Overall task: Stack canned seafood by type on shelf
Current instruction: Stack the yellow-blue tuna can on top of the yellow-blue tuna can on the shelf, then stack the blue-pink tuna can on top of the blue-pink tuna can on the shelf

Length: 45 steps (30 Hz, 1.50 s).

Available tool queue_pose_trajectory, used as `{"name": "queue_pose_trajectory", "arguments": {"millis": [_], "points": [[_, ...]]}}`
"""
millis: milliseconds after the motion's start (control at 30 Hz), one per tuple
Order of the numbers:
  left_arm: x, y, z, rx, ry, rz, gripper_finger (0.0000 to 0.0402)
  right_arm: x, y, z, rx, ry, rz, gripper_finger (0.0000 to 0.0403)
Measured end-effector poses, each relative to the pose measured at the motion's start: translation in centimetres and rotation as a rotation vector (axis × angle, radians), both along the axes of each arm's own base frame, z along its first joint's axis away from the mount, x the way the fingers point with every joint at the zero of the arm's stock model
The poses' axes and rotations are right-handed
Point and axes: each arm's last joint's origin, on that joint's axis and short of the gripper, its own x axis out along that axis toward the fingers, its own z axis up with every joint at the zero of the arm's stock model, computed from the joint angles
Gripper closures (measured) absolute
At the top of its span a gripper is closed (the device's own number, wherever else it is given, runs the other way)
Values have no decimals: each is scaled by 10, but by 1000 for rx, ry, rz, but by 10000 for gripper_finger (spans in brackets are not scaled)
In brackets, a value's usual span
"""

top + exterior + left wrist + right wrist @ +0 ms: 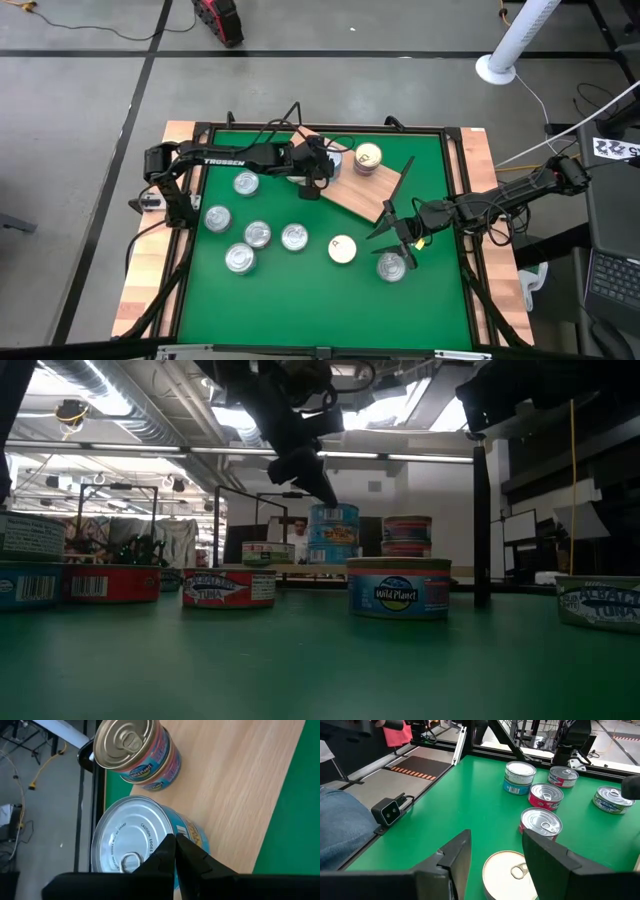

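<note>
The shelf (375, 195) is a light wooden board lying aslant at the far middle of the green mat. On it stand a gold-topped stack of pink-labelled tins (132, 745) and a silver-lidded, teal-sided tin stack (125, 847). My left gripper (175, 840) is shut, with its tips at that silver lid's rim; in the low view it (322, 488) hangs just over the teal stack (335, 532). Several more tins of canned seafood (257, 234) rest on the mat. My right gripper (496, 837) waits open near the right edge, above a pale-lidded tin (512, 875). My left gripper comes from above, slanting down, with its shut fingertips (167, 851) at the edge of the teal tin's silver lid (150, 832). I cannot tell whether they touch the lid. The tin stands upright on the shelf.
Loose tins lie on the mat's left and near half (218, 218), (239, 258), (294, 237), (342, 249), and one (391, 266) sits under the right arm. A black wire support (395, 195) stands at the shelf's right end. The bare part of the board is toward its near right.
</note>
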Motion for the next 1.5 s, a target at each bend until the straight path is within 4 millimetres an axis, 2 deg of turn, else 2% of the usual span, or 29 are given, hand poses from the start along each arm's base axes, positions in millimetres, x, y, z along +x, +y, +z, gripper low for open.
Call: {"name": "queue_pose_trajectory", "arguments": {"millis": [133, 433, 700, 1033, 1167, 1333, 1500], "points": [[0, 0, 0, -21, -15, 32, 376, 0, 0, 0, 0, 0, 0, 226], [1, -2, 1, -21, -25, 38, 283, 0, 0, 0, 0, 0, 0, 226], [-1, -19, 14, -15, -58, 2, 257, 0, 0, 0, 0, 1, 0, 226], [-9, -64, 41, -160, -204, 34, 260, 0, 0, -1, -2, 8, 0, 226], [-8, -87, 41, -228, -213, -15, 260, 0, 0, -1, -3, 8, 0, 226], [-6, -117, 35, -332, -171, -167, 260, 0, 0, -1, -2, 8, 0, 226], [0, -144, 23, -331, -140, -279, 260, 0, 0, -1, -2, 6, 0, 226]]}}
